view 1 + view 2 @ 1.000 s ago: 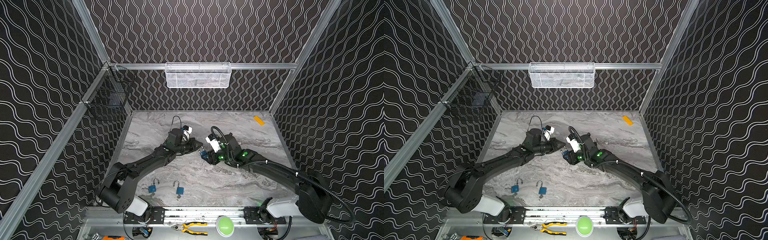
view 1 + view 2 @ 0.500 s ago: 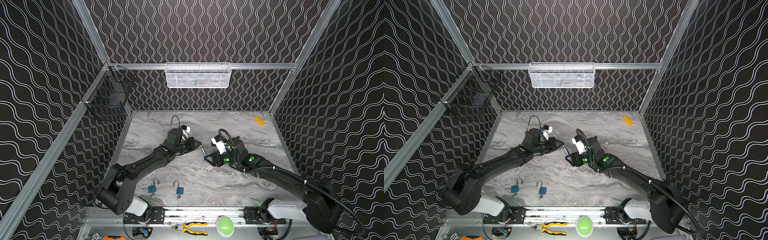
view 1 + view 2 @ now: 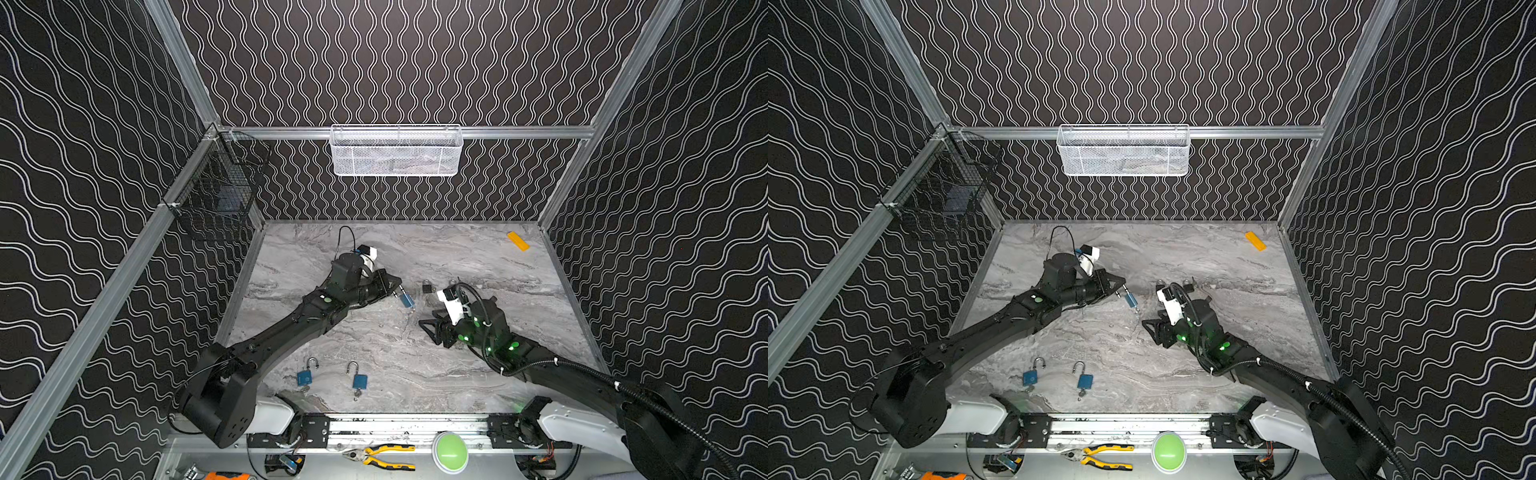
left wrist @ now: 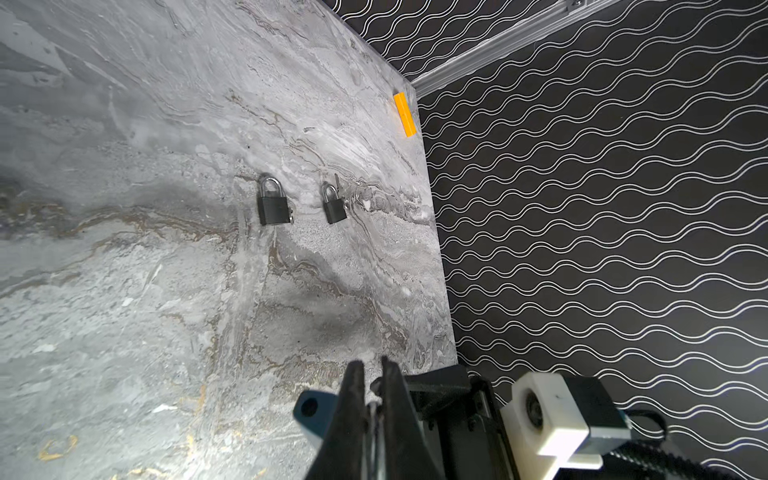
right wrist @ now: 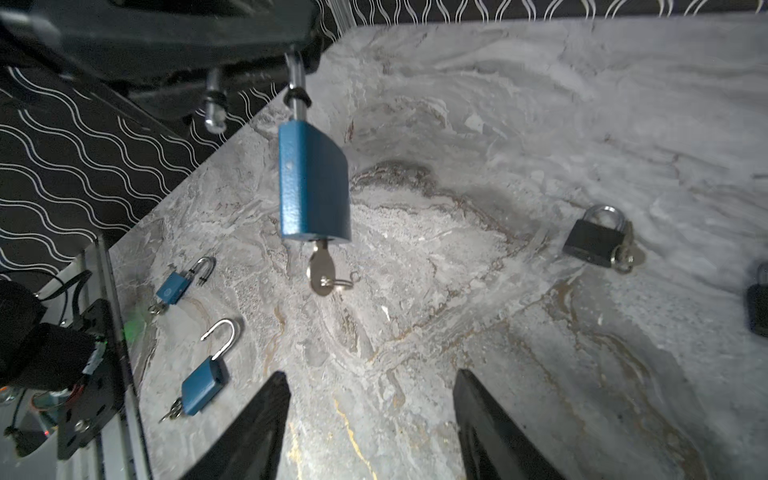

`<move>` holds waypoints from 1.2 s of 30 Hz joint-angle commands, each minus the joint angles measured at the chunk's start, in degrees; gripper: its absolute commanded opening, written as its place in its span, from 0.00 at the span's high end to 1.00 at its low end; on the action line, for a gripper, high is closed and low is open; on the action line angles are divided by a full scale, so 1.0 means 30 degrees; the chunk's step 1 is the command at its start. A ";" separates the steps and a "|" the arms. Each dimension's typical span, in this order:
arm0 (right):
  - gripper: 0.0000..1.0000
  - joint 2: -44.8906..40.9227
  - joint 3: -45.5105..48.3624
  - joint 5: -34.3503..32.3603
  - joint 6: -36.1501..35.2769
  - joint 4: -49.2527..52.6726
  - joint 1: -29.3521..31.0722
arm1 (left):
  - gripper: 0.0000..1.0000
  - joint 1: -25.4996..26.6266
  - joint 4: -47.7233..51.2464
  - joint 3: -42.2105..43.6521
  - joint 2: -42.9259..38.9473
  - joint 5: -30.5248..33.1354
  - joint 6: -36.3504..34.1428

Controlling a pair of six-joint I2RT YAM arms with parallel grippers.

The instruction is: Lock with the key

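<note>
A blue padlock hangs in the air over the middle of the table. Its silver shackle is swung open, with one end free. My left gripper is shut on that shackle. A silver key with a small ring sticks out of the lock's underside. My right gripper stands open and empty, a short way to the right of the lock and lower, apart from it.
Two more blue padlocks with open shackles lie near the front edge. Black shut padlocks lie behind the right gripper. An orange block sits at the back right. A white basket and a black wire basket hang on the walls.
My right gripper has let go at the lock's underside and drawn back to the right and toward the front, with its jaws apart. The left gripper still holds the lock up.
</note>
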State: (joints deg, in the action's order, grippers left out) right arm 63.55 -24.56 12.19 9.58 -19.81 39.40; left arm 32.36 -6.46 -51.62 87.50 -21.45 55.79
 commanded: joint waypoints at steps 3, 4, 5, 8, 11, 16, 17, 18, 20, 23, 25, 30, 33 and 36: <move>0.38 -0.0165 0.1814 -0.1948 -0.1933 -0.7033 0.0987 | 1.00 0.0222 -0.0316 -0.0128 -0.0247 0.0250 0.0570; 0.37 -0.0028 0.1921 -0.2460 -0.2184 -0.7519 0.1281 | 1.00 0.0287 -0.0252 -0.0156 -0.0272 0.0290 0.0618; 0.37 0.0180 0.2023 -0.2644 -0.2362 -0.8065 0.1453 | 1.00 0.0365 -0.0249 -0.0113 -0.0283 0.0352 0.0622; 0.36 0.0955 0.2203 -0.3120 -0.2436 -0.9690 0.1784 | 1.00 0.0514 -0.0323 -0.0065 -0.0370 0.0440 0.0698; 0.36 0.2124 0.2224 -0.3518 -0.2417 -1.1412 0.1985 | 1.00 0.0617 -0.0323 -0.0077 -0.0479 0.0499 0.0746; 0.37 0.3936 0.1932 -0.3479 -0.2323 -1.3381 0.2081 | 1.00 0.0683 -0.0032 -0.0056 -0.0756 0.0652 0.0655; 0.37 0.4274 0.1768 -0.3430 -0.2399 -1.3657 0.2102 | 1.00 0.0677 -0.0027 -0.0025 -0.0800 0.0705 0.0678; 0.37 0.4521 0.1644 -0.3408 -0.2376 -1.3816 0.2102 | 1.00 0.0676 -0.0105 0.0093 -0.0837 0.0717 0.0703; 0.38 0.4946 0.1357 -0.3304 -0.2374 -1.4020 0.2102 | 1.00 0.0679 -0.0204 0.0182 -0.0922 0.0706 0.0759; 0.41 0.5363 0.1157 -0.3118 -0.2374 -1.4363 0.2102 | 1.00 0.0686 -0.0138 0.0205 -0.0984 0.0735 0.0739; 0.45 0.5596 0.1105 -0.3160 -0.2302 -1.4676 0.2087 | 1.00 0.0679 -0.0154 0.0236 -0.0998 0.0750 0.0709; 0.54 0.6599 0.0598 -0.2833 -0.2259 -1.4748 0.2073 | 1.00 0.0679 -0.0399 0.0214 -0.0869 0.0587 0.0806; 0.56 0.6965 0.0664 -0.2709 -0.2023 -1.5344 0.2085 | 1.00 0.0670 -0.0364 0.0267 -0.0925 0.0614 0.0771; 0.59 0.7201 0.0387 -0.2652 -0.1993 -1.5000 0.2073 | 1.00 0.0686 -0.0359 0.0330 -0.0984 0.0636 0.0770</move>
State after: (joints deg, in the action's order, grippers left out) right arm 84.66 -22.65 3.77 3.44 -61.56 45.63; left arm 34.46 -4.51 -50.72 84.84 -19.64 58.11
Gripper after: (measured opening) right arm 0.410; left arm 0.090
